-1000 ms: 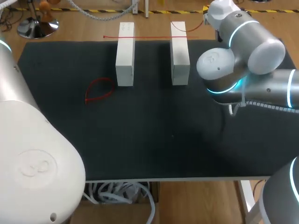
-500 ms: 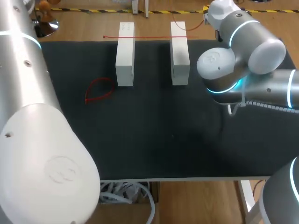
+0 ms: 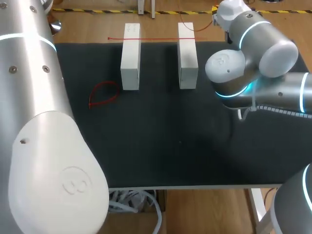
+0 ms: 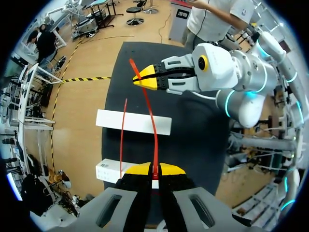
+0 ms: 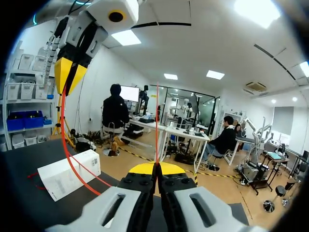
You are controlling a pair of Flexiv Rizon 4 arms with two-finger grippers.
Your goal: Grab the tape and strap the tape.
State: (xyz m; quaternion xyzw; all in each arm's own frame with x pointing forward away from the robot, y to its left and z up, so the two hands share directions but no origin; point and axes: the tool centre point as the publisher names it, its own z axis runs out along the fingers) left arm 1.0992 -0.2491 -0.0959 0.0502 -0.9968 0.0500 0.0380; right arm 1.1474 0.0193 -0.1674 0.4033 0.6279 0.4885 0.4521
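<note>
A red tape [image 4: 152, 126] stretches between my two grippers above the black mat [image 3: 161, 141]. My left gripper [image 4: 154, 168] is shut on one end of it. Ahead of it, my right gripper [image 4: 145, 79] pinches the same tape near its other end, and a short tail sticks out past the tips. In the right wrist view my right gripper [image 5: 157, 167] is shut on the tape [image 5: 67, 145], which curves up to my left gripper [image 5: 69, 72]. Neither gripper's tips show in the head view.
Two white blocks [image 3: 130, 58] [image 3: 187, 58] stand side by side at the mat's far end, with a second straight red tape [image 3: 151, 38] lying across them. A looped red tape [image 3: 103, 93] lies on the mat left of the blocks. My left arm [image 3: 44, 146] fills the head view's left.
My left arm has swung further into the head view from the left, now covering more of the mat's left edge. The right arm, the blocks and the tapes on the mat have not moved.
</note>
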